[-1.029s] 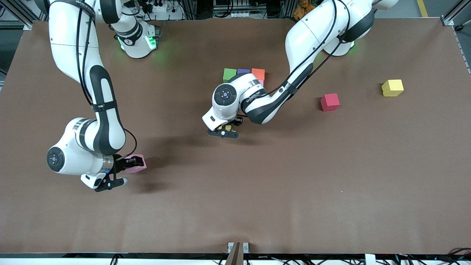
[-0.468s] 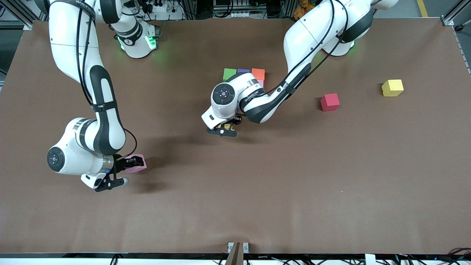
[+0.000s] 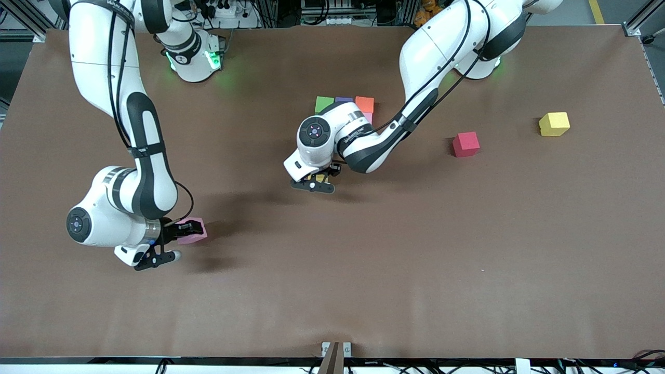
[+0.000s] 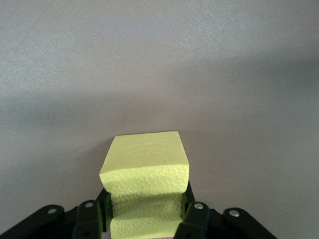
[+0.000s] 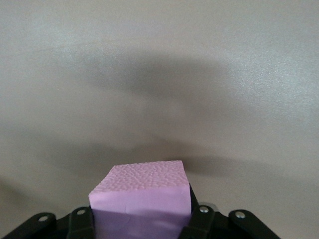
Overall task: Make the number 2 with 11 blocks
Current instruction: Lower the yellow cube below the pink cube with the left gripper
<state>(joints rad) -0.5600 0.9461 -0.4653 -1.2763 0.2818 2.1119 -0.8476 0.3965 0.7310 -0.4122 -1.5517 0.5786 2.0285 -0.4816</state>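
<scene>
- left gripper [image 3: 317, 181] pinches a small yellow foam cube [image 4: 145, 181], right by the row of green, purple, orange foam cubes [image 3: 344, 103]
- right gripper [image 3: 183, 228] grips a pink foam cube [image 5: 141, 196], well away from that row

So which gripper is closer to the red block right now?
Left. The left gripper, shut on a yellow block, is mid-table, some way from the red block. The right gripper, shut on a pink block, is toward the right arm's end.
</scene>
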